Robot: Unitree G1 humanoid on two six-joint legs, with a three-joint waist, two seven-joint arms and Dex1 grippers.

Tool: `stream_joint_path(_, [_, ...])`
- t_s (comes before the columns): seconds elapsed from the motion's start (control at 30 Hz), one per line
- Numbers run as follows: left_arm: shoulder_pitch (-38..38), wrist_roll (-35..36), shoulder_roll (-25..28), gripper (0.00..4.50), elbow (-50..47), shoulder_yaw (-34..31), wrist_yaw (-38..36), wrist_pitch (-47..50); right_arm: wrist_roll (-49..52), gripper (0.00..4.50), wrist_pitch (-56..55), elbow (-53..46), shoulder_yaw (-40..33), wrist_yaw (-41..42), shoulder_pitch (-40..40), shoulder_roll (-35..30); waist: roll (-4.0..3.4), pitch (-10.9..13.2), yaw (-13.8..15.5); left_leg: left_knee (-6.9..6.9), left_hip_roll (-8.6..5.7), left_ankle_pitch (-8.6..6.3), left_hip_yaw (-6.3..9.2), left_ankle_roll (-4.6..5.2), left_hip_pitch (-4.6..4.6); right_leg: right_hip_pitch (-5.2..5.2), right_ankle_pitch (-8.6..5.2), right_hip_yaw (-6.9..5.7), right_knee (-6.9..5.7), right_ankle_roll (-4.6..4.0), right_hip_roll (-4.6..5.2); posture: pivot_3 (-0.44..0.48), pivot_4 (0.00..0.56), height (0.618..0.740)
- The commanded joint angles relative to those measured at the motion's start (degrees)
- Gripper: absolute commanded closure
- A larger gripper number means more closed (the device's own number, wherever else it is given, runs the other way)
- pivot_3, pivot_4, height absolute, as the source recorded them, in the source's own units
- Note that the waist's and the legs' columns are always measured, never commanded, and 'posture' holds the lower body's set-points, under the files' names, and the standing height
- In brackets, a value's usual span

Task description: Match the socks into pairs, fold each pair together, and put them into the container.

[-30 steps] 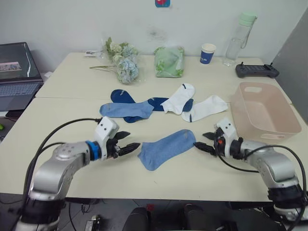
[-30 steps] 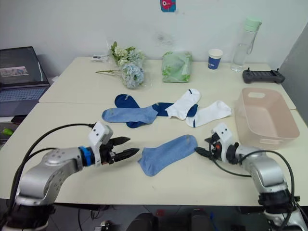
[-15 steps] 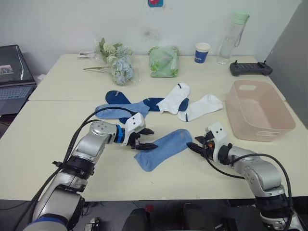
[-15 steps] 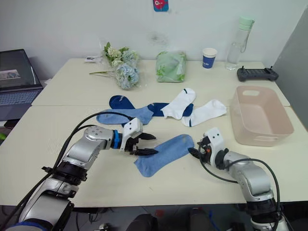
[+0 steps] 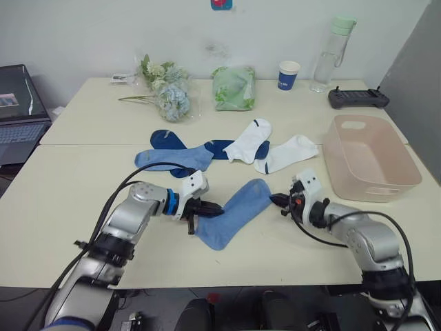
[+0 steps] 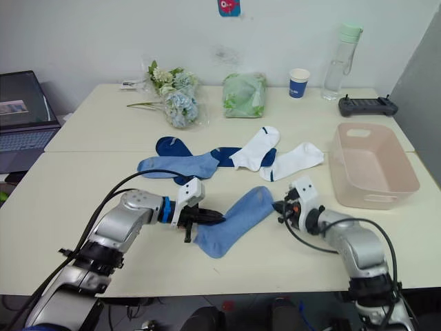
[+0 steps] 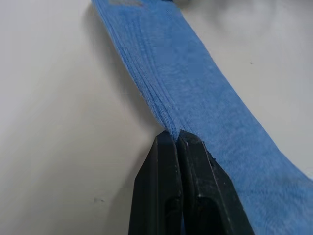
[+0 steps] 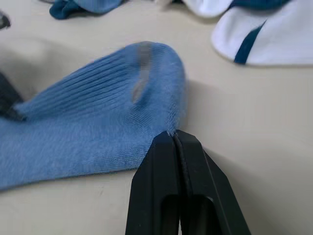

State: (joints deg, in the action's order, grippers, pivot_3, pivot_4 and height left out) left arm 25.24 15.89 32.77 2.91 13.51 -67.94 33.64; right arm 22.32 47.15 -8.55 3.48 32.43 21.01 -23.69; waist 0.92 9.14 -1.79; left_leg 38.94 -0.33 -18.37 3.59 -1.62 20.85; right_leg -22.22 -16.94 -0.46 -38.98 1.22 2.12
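A light blue sock lies slanted on the table near the front, between my two grippers. My left gripper is shut on its long left edge, and the fabric puckers at the fingertips. My right gripper is shut on the sock's upper right end. Behind lie the second light blue sock, two navy socks and two white socks, overlapping in a row. The pink container stands at the right with nothing inside.
At the back of the table are a flower bunch, a green cloth bundle, a blue paper cup, a water bottle and a black controller. A laptop sits at the far left.
Both grippers have gone from open to shut on the near light blue sock. The left one moved right onto its edge, and the right one nudged in at its end.
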Motion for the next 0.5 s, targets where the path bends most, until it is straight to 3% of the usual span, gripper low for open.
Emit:
stream_joint_path(0.03, [-3.18,5.51,-3.4,4.46,-10.3,-3.92,8.31,12.41,-1.2,4.5,-3.28,3.83,1.57,1.71,5.2,1.19,-0.02,0.01,-0.01,0.0,-0.01,0.0,0.0,0.0,0.0,0.0,0.0,0.0,-0.01,0.0,0.01,0.0,0.15,0.74])
stream_joint_path(0.23, [-7.66,9.07,-14.69,4.46,-18.31,-10.01,25.3,22.91,-6.4,4.5,-9.31,14.84,8.13,4.87,12.97,4.4,-0.02,0.01,0.04,0.02,-0.01,0.01,0.0,0.0,-0.02,0.02,0.01,0.0,-0.04,0.0,0.04,0.0,0.15,0.74])
stream_joint_path(0.5, [-13.67,13.17,-17.07,4.46,-25.49,-10.45,31.68,27.55,-8.52,4.5,-13.43,20.24,10.81,9.03,16.9,7.32,-0.02,0.01,0.09,0.01,-0.01,0.06,-0.05,-0.11,0.0,0.0,0.01,0.05,0.02,0.0,0.11,0.0,0.15,0.74])
